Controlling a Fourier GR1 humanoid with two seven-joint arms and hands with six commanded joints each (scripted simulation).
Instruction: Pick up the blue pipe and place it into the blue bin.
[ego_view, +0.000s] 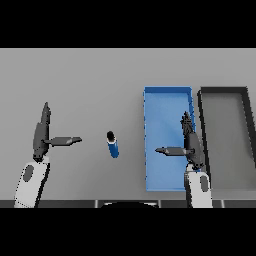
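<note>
Right hand (192, 145) of mine hung over the blue bin (167, 95) with fingers straight and thumb out, holding nothing, since the blue pipe (113, 146) lay on the table left of the bin, nearer my equally open left hand (42, 135).

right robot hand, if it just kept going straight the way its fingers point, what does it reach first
The right robot hand points its straight fingers away from the robot, over the rectangular blue bin. Going straight on, it would probably meet the bin's far wall first, if it travels low enough; its height is unclear. The small blue pipe lies off to its left.
</note>
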